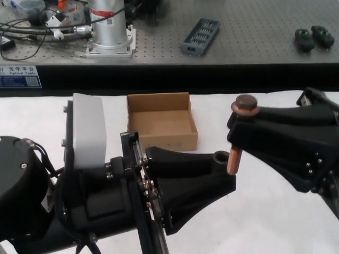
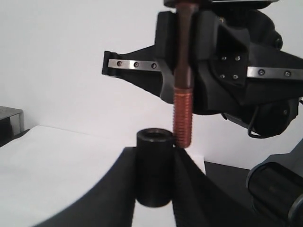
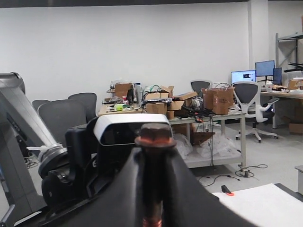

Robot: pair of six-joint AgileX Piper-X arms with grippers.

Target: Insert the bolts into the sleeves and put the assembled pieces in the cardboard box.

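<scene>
My left gripper (image 1: 220, 165) is shut on a black sleeve (image 2: 154, 168), held upright with its bore facing up; in the high view the sleeve's top (image 1: 221, 157) shows at the fingertips. My right gripper (image 1: 241, 129) is shut on a copper bolt (image 1: 235, 159), head (image 1: 247, 102) up and threads down. The bolt's threaded tip (image 2: 182, 120) hangs just beside and slightly in front of the sleeve's rim, not inside the bore. In the right wrist view the bolt head (image 3: 155, 135) stands between the fingers. The cardboard box (image 1: 162, 123) sits open on the white table behind the grippers.
The box looks empty inside. White table surface (image 1: 265, 222) lies in front of and around the grippers. Behind the table's far edge stands a bench with a metal post (image 1: 108, 24), cables, a blue rack (image 1: 200, 34) and two black parts (image 1: 314, 37).
</scene>
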